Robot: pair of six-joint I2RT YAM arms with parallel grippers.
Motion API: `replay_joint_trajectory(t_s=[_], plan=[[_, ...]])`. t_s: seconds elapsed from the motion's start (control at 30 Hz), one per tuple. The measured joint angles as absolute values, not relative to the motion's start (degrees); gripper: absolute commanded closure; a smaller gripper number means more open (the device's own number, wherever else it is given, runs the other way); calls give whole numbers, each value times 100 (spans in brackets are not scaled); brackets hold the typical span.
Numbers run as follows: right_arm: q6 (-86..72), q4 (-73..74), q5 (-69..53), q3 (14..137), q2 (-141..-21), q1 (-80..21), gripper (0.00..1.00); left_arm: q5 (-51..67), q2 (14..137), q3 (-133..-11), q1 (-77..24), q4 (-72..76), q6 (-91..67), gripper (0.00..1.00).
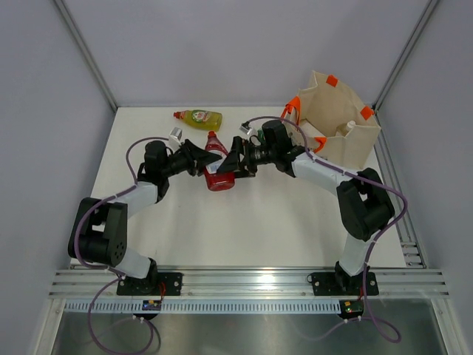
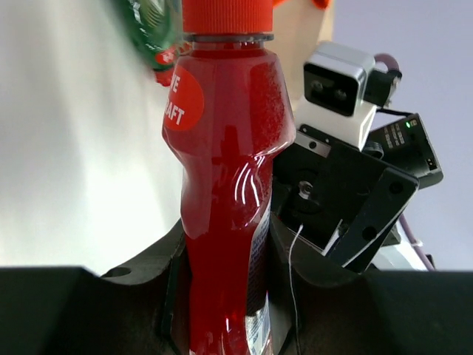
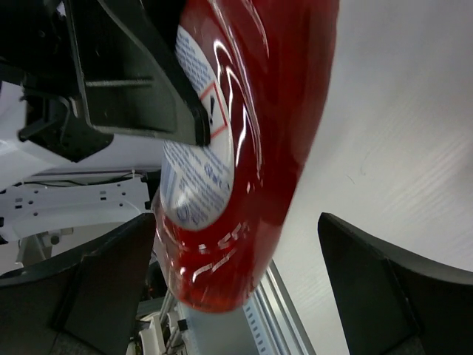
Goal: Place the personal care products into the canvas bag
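The red squeeze bottle [image 1: 216,168] is held just above the table's middle. My left gripper [image 1: 205,160] is shut on its narrow middle, both fingers pressed on its sides in the left wrist view [image 2: 225,296]. My right gripper [image 1: 231,166] is open around the bottle's base [image 3: 229,185], with a gap at its right finger [image 3: 399,288]. The yellow bottle [image 1: 198,117] lies at the back. A white camera sits on my left arm. The green bottle [image 2: 151,26] lies beyond the red cap. The canvas bag [image 1: 332,103] stands at the back right with a white bottle [image 1: 346,128] in it.
Another white camera [image 1: 247,131] shows behind my right wrist. The enclosure's grey walls close in the table at the back and sides. An aluminium rail [image 1: 244,285] runs along the near edge.
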State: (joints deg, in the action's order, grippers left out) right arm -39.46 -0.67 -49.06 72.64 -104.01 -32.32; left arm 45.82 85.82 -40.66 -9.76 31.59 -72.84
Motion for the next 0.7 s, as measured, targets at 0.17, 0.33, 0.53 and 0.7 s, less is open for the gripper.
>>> replay_joint_trajectory(t_s=[0.17, 0.33, 0.53, 0.7], plan=[[-4541, -493, -4939, 7310, -10401, -3347, 11, 4578, 8543, -4066, -1249, 3444, -7614, 100], [-5376, -1184, -5068, 7094, -10401, -3402, 45, 4563, 8444, -4069, -1269, 3625, -7835, 100], [-6237, -2231, -5249, 6681, -10388, -3393, 97, 4593, 8416, -4069, -1264, 3747, -7975, 88], [-6794, -3004, -5419, 6541, -10390, -3382, 100, 4543, 8401, -4097, -1275, 4021, -8187, 8]])
